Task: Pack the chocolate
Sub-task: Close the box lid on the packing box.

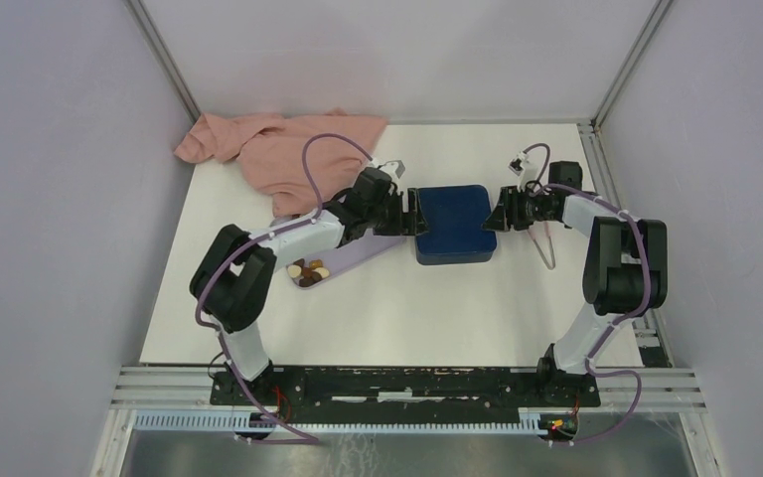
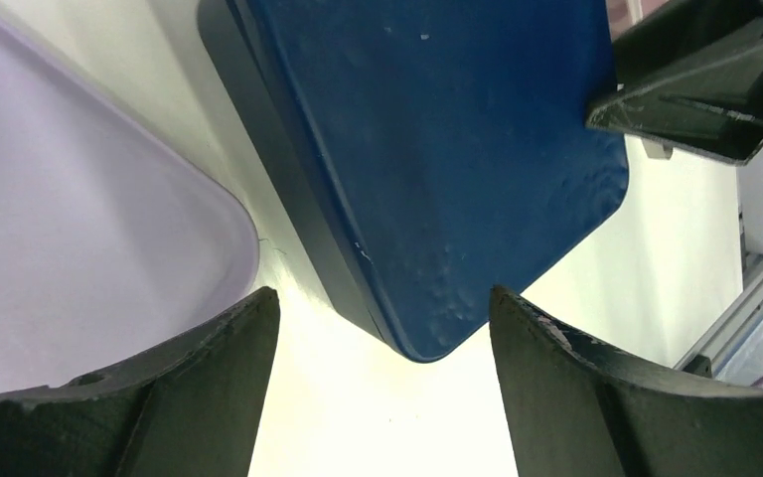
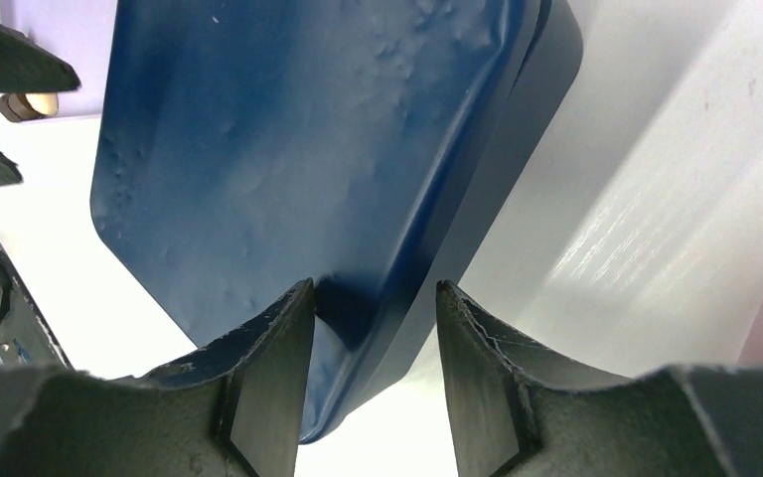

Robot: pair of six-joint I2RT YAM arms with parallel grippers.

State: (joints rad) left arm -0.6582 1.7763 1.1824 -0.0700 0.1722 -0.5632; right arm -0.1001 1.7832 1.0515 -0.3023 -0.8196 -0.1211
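Observation:
The chocolate [image 1: 310, 270] is a small heap of brown and cream pieces at the near end of the lilac tray [image 1: 363, 254]. The dark blue box [image 1: 454, 224] lies with its lid on in the middle of the table. My left gripper [image 1: 419, 214] is at the box's left edge. In the left wrist view it [image 2: 382, 293] stands open, with a box corner [image 2: 427, 169] just ahead of the fingers and untouched. My right gripper [image 1: 497, 211] is at the box's right edge. Its jaws [image 3: 375, 288] are part open across the box rim [image 3: 378, 199], one finger on the lid and one at the side wall.
A pink cloth [image 1: 278, 149] lies crumpled at the back left, behind the tray. White walls and metal posts [image 1: 621, 60] enclose the table. A cable loop [image 1: 546, 248] hangs by the right arm. The arms' base rail [image 1: 407, 386] runs along the near edge.

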